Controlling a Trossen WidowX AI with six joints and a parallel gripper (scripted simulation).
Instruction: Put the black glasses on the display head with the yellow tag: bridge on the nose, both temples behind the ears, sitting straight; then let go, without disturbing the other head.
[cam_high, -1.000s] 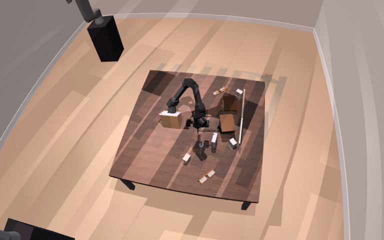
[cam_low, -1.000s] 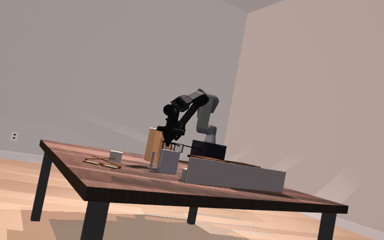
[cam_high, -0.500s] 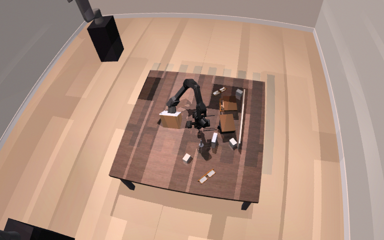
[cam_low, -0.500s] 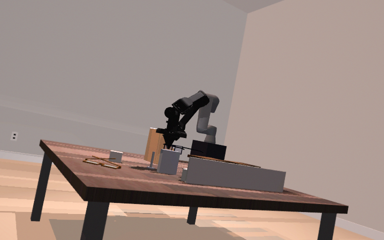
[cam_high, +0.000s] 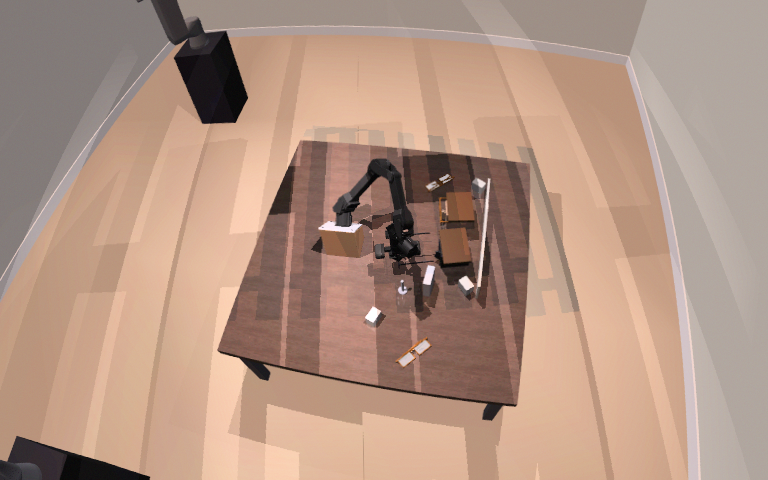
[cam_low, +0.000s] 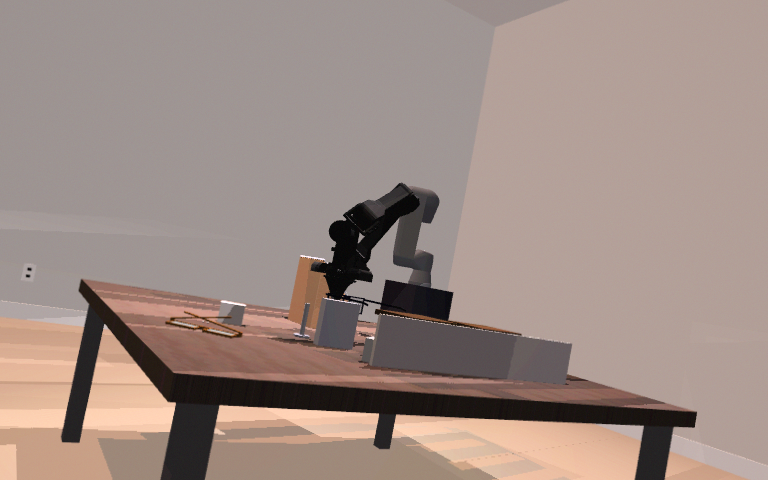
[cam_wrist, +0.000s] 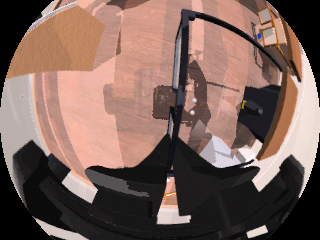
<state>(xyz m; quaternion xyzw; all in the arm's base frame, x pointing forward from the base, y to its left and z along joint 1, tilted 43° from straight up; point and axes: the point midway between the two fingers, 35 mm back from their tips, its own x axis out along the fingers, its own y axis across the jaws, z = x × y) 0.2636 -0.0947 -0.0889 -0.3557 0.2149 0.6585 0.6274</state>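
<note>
- Top view: the arm's pedestal (cam_high: 342, 243) (cam_low: 301, 288) (cam_wrist: 55, 45) stands towards the desk's (cam_high: 339, 339) (cam_low: 254, 362) left edge. The jaws (cam_high: 404, 247) (cam_low: 336, 296) hang over the middle, between pedestal and heads.
- The black glasses (cam_high: 417, 262) (cam_low: 376, 303) (cam_wrist: 182, 55) are in the jaws, temples pointing towards the right edge and the yellow-tagged head (cam_high: 454, 246) (cam_wrist: 256, 120). This appears meant to let the temples pass either side of it.
- The other head (cam_high: 461, 206) (cam_wrist: 293, 50) stands beside it, nearer the upper right corner, wearing orange-framed glasses (cam_high: 441, 210) (cam_wrist: 270, 36). An approach kept towards the lower right corner should spare it.
- Exterior view: the glasses are held off the desk, temples roughly level, presumably to meet the ears without tipping. The white block (cam_high: 429, 280) (cam_low: 338, 323) hides part of them; clearance cannot be confirmed.
- Wrist view: the jaws are nearly closed, pinching the front frame. That grip leaves both temples free, a sound reason for it, though the thin frame could pivot.
- The yellow tag (cam_wrist: 244, 104) shows on the dark-faced head, off to one side of the view. Seating is not yet done; in my judgement, the bridge needs lining up with the nose before advance, and release should wait for both ears.
</note>
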